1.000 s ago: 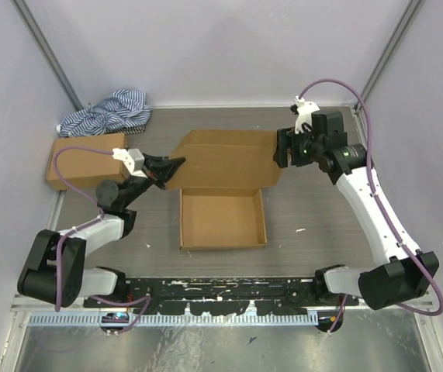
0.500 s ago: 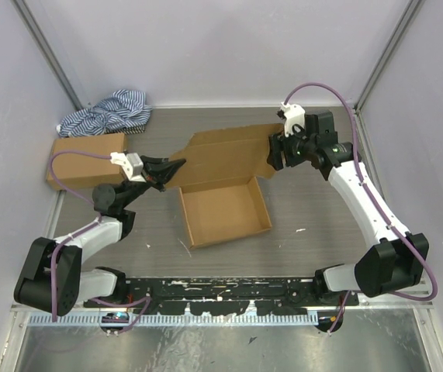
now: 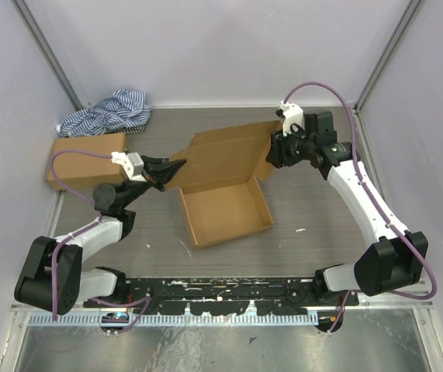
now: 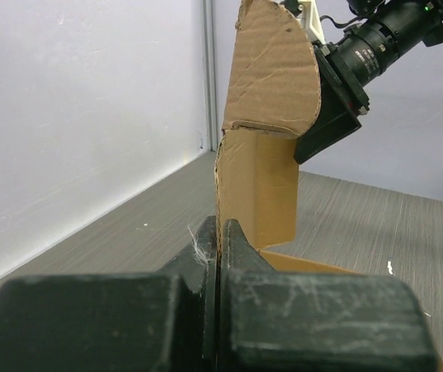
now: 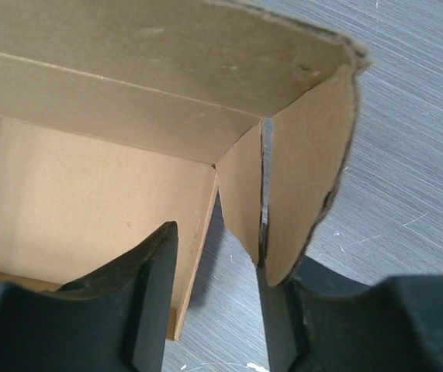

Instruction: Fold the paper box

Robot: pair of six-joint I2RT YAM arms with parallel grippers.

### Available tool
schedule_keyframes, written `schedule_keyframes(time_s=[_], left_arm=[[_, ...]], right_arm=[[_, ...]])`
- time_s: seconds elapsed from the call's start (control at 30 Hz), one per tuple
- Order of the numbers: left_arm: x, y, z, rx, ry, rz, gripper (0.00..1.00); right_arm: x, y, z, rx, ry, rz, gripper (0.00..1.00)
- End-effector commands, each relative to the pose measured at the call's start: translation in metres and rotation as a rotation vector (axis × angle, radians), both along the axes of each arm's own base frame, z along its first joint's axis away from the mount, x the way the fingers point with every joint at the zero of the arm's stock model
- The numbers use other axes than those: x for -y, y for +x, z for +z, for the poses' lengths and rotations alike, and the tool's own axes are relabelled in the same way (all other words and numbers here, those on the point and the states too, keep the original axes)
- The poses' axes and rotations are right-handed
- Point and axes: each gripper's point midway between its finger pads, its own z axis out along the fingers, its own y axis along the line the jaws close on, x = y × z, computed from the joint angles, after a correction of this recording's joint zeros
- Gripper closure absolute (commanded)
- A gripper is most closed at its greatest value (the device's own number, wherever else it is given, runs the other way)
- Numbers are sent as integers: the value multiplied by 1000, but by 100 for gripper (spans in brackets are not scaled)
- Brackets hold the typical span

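Note:
The paper box (image 3: 225,209) is a brown cardboard tray in the middle of the table, turned a little, with its lid (image 3: 229,151) raised behind it. My left gripper (image 3: 176,167) is shut on the lid's left edge. In the left wrist view the cardboard (image 4: 260,194) rises edge-on from between the closed jaws of the left gripper (image 4: 219,232). My right gripper (image 3: 274,153) is at the lid's right end. In the right wrist view its jaws (image 5: 213,310) stand apart, one side flap (image 5: 244,201) between them against the right finger, another flap (image 5: 306,178) outside it.
A smaller closed cardboard box (image 3: 85,159) lies at the left wall, with a blue striped cloth (image 3: 109,112) behind it in the back left corner. Walls close in on three sides. A black rail (image 3: 221,291) runs along the near edge.
The lid is still raised and the tray has turned and slid slightly. My right gripper has moved left onto the lid's right flaps and its jaws have narrowed. The left gripper has kept its grip.

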Motion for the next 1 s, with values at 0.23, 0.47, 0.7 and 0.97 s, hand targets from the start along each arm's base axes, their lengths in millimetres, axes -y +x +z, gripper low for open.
schedule_keyframes(time_s=[0.23,0.47,0.7,0.97], left_arm=[[1,8,9,-37,-21,19,99],[-11,37,0,-289,1,153,74],[-25,38,-1,-306,89,257,67],[-22,43,0,-394,222,248,67]], right_arm=[[-1,29,23,54,56,-113,99],[22,20,29,87,48,-288,99],[30,13,45,139,46,-351,99],[21,0,39,99,23,-349,99]])
